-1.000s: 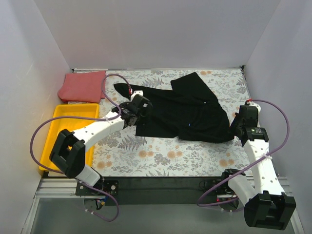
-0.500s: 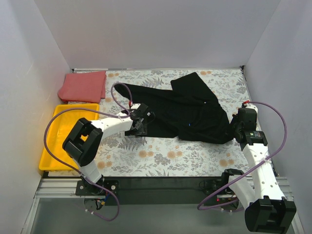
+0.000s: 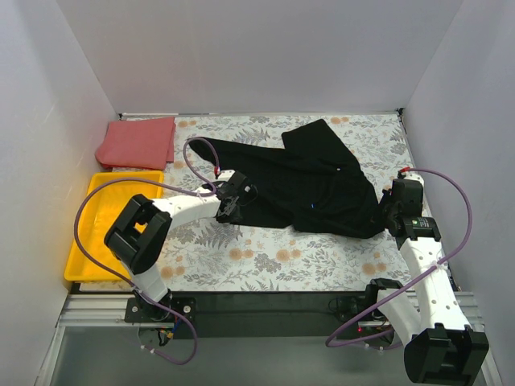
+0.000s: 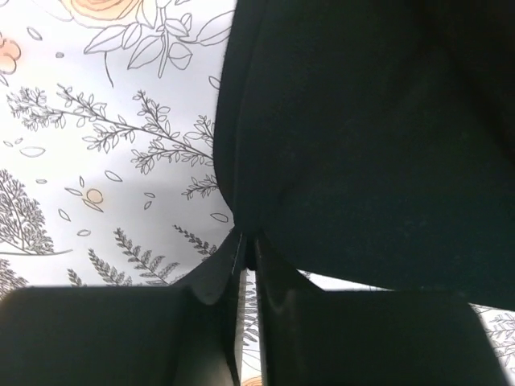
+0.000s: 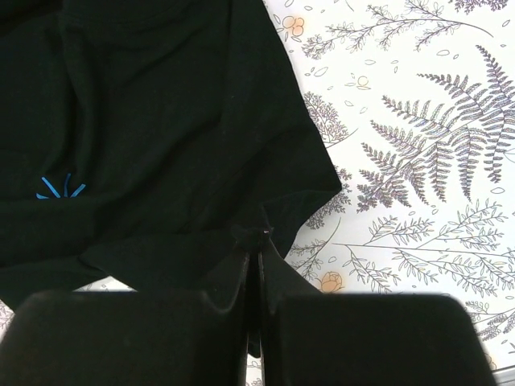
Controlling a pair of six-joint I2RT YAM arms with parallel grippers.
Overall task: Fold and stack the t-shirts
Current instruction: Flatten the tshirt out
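1. Between the tips of the left pincer (image 4: 245,243), the near corner of the black t-shirt (image 4: 362,137) is pinched at its hem. The two fingers stand closed, with almost no gap. The right pincer (image 5: 259,238) is closed in the same way on the opposite near corner.
2. Between the two pincers and beyond them, toward the back wall, the black t-shirt lies spread but crooked on the floral-patterned cloth (image 3: 273,257). The coral-red t-shirt (image 3: 137,142) lies well apart, far to the left of the left pincer and behind the yellow tray (image 3: 88,241). It looks already folded.
3. The shirt seems thin, light and limp, so I expect it to sag between the two held corners and follow any pull. The hem corners are good places to hold. A small bite of cloth may slip out, and uneven pulling will probably make wrinkles.
4. The fingers cover how much cloth is inside each grip, so I cannot tell whether it is one layer or two. The black colour hides seams and folds, and sleeves and collar are hard to make out. Only a small blue mark shows in the right wrist view.
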